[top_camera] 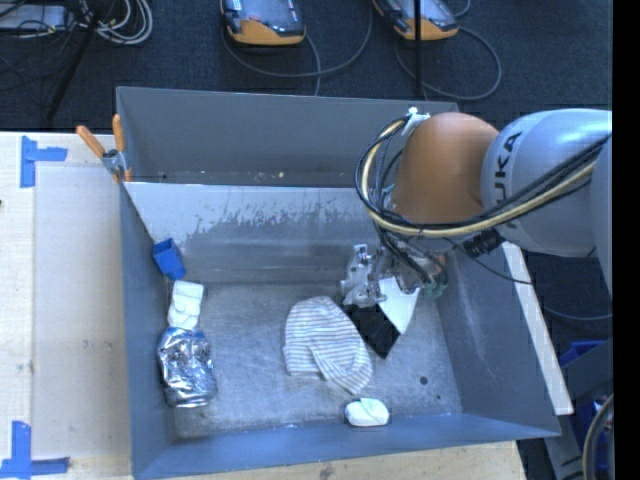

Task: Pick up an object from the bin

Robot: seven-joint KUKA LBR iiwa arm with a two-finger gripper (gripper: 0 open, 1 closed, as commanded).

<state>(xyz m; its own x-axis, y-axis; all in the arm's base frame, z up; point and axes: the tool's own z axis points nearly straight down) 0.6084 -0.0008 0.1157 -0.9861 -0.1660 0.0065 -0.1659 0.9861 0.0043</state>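
Observation:
My gripper (362, 278) hangs low in the right middle of the bin, under the arm's orange cover. Just below it lies a flat black piece (377, 329) with a white sheet (402, 309) beside it, both partly hidden by the gripper. A grey-and-white striped cloth (323, 345) lies crumpled to the lower left of the gripper, touching the black piece. A small white oval lump (367, 412) rests near the front wall, below the cloth.
Along the left wall lie a blue block (168, 259), a white cap-like piece (186, 303) and a crumpled silver foil bundle (187, 366). The arm and its cables cover the bin's right side. Bare floor shows between the foil and the cloth.

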